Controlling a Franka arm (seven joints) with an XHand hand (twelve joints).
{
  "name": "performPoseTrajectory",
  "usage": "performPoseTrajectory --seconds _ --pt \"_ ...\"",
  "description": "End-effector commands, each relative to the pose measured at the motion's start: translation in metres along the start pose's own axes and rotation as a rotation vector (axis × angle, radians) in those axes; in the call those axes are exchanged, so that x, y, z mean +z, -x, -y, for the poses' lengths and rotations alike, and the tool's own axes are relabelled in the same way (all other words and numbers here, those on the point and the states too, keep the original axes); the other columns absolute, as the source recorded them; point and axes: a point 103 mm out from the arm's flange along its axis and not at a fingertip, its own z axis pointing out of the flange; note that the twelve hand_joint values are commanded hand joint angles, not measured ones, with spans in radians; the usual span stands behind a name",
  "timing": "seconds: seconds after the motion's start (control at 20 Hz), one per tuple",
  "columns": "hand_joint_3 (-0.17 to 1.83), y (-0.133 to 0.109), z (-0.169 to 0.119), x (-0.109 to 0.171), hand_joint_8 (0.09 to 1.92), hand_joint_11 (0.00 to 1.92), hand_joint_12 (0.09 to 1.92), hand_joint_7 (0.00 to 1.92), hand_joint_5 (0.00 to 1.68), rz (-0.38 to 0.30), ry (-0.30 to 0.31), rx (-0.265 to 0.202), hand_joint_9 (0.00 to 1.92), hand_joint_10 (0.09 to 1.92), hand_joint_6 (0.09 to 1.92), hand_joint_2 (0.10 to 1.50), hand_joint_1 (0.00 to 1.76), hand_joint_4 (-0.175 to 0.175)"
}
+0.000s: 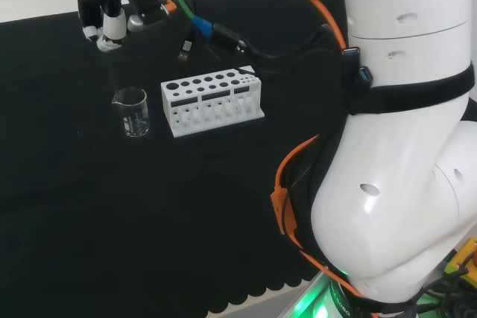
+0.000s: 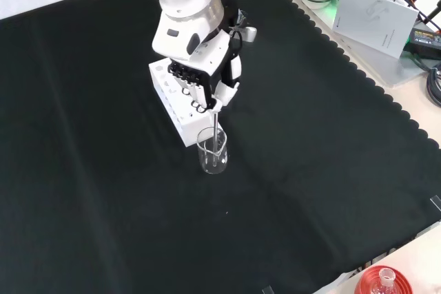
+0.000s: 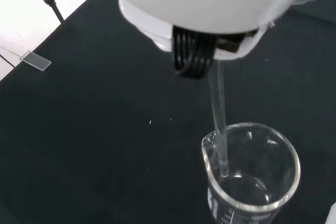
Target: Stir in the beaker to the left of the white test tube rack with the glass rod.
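The hand, black and white, hung above the cloth with its fingers curled down around the top of one glass rod, pinching it so that it pointed nearly straight down. In the head view the hand sat at the upper left, above the beaker. The rod was a thin, clear, straight stick; in the wrist view its lower end stood inside the mouth of the beaker, close to the wall by the pouring lip and above the bottom. In the front view the rod ran from the fingers down into the beaker.

There was one beaker: a small, clear, round vessel with a rolled rim, a spout and faint white marks on its side. Whether it held liquid could not be told. In the head view the beaker stood just beside the left end of the rack, apart from it.

There was one white test tube rack, a boxy plastic block with two rows of round holes in its top and open slots along its side. In the front view the rack lay just behind the beaker, partly under the hand.

All stood on the black cloth, matt and smooth, with a scalloped edge
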Motion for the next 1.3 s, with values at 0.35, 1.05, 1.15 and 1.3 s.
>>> performPoseTrajectory --seconds 0.35,1.05,1.15,1.3 --pt "0.86 0.053 0.009 -0.002 0.57 1.62 0.47 1.43 1.23 -0.027 -0.002 0.037 1.72 0.09 0.68 0.48 1.45 -0.175" --pt "0.86 0.052 0.043 0.008 0.57 1.62 0.47 1.43 1.23 -0.041 0.002 0.078 1.72 0.09 0.68 0.48 1.45 -0.175" --pt "0.86 0.04 0.043 0.008 0.57 1.62 0.47 1.43 1.23 -0.032 0.0 0.069 1.72 0.09 0.68 0.48 1.45 -0.175" --pt "0.86 0.022 0.039 0.01 0.58 1.62 0.47 1.43 1.23 -0.021 -0.007 0.051 1.72 0.09 0.68 0.48 1.45 -0.175"
